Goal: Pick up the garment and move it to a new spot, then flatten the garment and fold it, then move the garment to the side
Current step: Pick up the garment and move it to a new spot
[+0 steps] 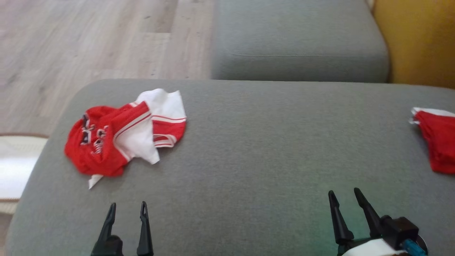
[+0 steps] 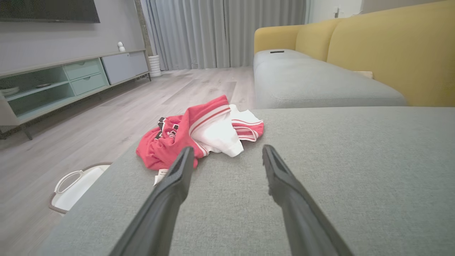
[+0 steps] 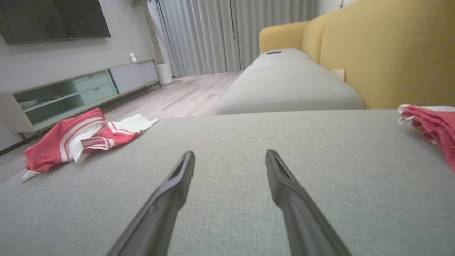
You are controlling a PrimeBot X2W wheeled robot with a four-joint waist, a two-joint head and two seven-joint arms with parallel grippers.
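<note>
A wide grey seat cushion (image 1: pixel 249 149) fills the lower part of the head view. A second grey cushion (image 1: pixel 298 39) lies beyond it at the upper middle, against a yellow backrest (image 1: pixel 419 42) in the upper right corner. Pale wooden floor (image 1: pixel 89 42) takes the upper left. A white basket (image 1: pixel 14 167) with a brown rim stands on the floor at the left edge, just beside the cushion's rounded corner. At the right edge of the frame, a red cloth with a white border (image 1: pixel 439 142) lies on the wide cushion, partly cut off. In the left wrist view a low cabinet (image 2: pixel 71 81) runs along the wall at the upper left, and grey curtains (image 2: pixel 227 32) hang at the top middle.

The garment (image 1: pixel 124 137), red and white with striped trim, lies crumpled on the left part of the wide cushion, near its far edge. Bare grey fabric lies between it and both grippers.

The left gripper (image 1: pixel 128 206) sits at the lower left with its fingers spread wide and nothing between them. The garment is straight above it in the frame, close but not touching. The right gripper (image 1: pixel 344 192) sits at the lower right, fully spread too and holding nothing. It is well apart from the garment, which lies far to the left in the right wrist view. The red cloth is nearer to it, at the right.
</note>
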